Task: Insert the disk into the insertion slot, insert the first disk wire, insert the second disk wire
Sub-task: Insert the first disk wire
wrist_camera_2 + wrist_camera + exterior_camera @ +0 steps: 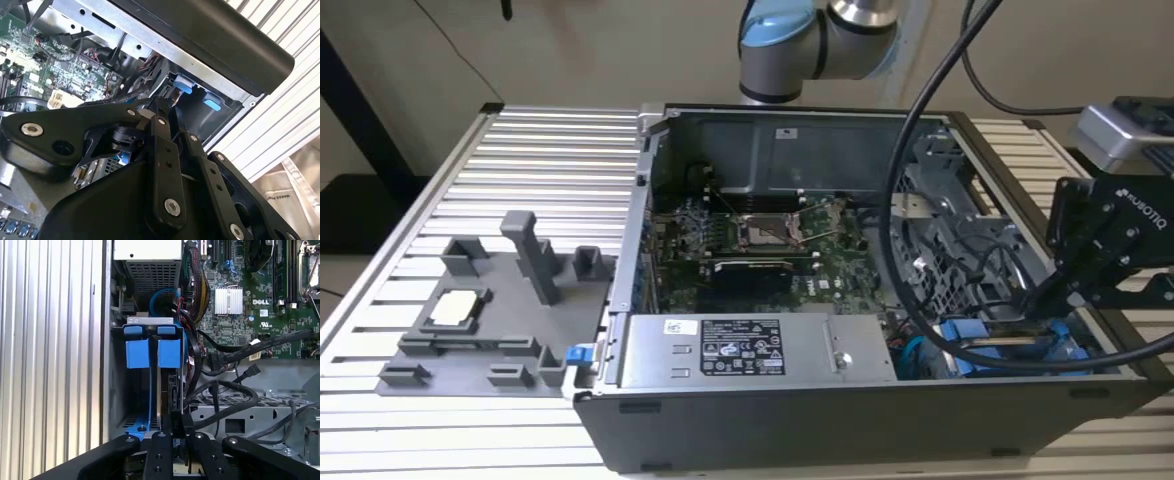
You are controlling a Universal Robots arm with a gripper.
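The disk stood edge-on in the insertion slot of the drive cage, beside the power-supply box in the open computer case on the slatted desk. Bright blue carrier tabs showed at one end, and only a thin dark edge of the drive itself was visible. The pincer was at the disk's opposite end, jaws drawn close together; whether anything was clamped between them could not be told. Such a drive would likely be stiff, dense for its size, smooth-sided and sensitive to knocks. The blue carrier's edges looked the safest hold, not the connector end. Loose black cables curved just beside it.
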